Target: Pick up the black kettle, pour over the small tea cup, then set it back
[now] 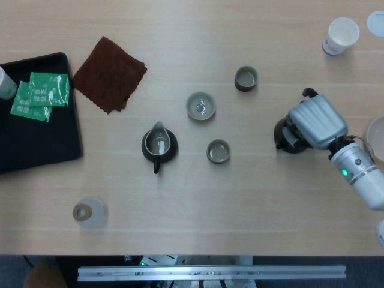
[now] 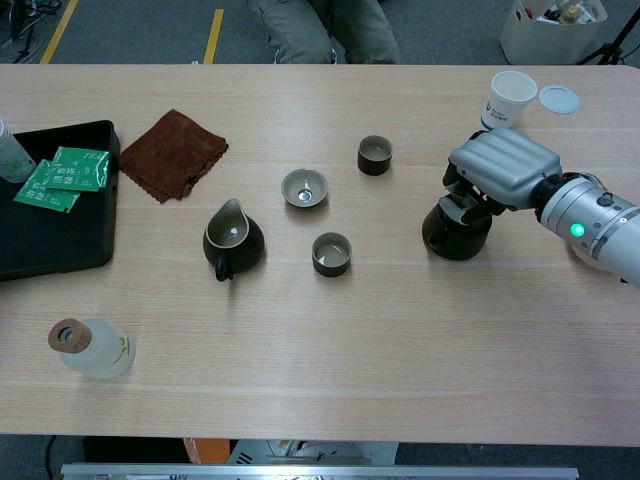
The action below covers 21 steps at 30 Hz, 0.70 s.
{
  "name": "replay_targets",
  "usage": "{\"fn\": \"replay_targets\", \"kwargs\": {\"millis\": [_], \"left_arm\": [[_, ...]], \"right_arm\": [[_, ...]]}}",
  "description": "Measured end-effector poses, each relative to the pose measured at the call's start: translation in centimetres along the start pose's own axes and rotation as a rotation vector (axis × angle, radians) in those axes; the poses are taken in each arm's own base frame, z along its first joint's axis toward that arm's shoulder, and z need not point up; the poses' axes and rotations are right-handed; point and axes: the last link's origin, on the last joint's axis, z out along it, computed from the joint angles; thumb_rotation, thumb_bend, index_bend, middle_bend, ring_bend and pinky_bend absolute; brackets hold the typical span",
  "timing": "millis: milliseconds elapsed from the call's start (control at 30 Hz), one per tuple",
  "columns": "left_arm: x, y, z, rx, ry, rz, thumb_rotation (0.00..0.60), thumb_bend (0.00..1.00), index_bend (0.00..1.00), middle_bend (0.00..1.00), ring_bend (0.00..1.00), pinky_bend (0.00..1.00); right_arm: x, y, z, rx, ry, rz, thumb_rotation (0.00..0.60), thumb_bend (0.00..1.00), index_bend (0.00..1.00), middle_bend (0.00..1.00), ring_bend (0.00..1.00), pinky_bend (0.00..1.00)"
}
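The black kettle [image 1: 284, 138] [image 2: 452, 236] stands upright on the table at the right, with my right hand [image 1: 314, 123] [image 2: 497, 172] over its top, fingers curled down around it. Its handle tip [image 1: 309, 92] pokes out behind the hand. Three small tea cups lie to its left: one at the back [image 1: 246, 78] [image 2: 374, 154], one in the middle [image 1: 200, 106] [image 2: 304, 187], one nearer the front [image 1: 218, 151] [image 2: 331, 253]. My left hand shows in neither view.
A dark pitcher [image 1: 159, 144] [image 2: 232, 240] stands left of the cups. A brown cloth [image 1: 109, 73], a black tray [image 1: 36, 138] with green packets, a capped bottle [image 1: 89, 212], a paper cup [image 1: 340, 36] [image 2: 510, 98] and a white bowl [image 1: 378, 133] ring the table.
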Motion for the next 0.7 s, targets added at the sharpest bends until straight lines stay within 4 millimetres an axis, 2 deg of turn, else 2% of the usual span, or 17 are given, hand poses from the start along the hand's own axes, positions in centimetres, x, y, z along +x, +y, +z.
{"fn": "replay_targets", "kwargs": {"millis": [233, 700], "left_arm": [[-0.10, 0.00, -0.03, 0.001, -0.005, 0.001, 0.600, 0.36, 0.16, 0.10, 0.03, 0.05], [-0.12, 0.10, 0.05, 0.001, -0.017, 0.004, 0.600, 0.36, 0.16, 0.10, 0.03, 0.05]], "right_arm": [[-0.41, 0.08, -0.13, 0.001, -0.020, -0.012, 0.421, 0.45, 0.65, 0.65, 0.54, 0.23], [-0.32, 0.18, -0.38, 0.004, -0.035, -0.012, 0.415, 0.42, 0.23, 0.31, 0.18, 0.12]]}}
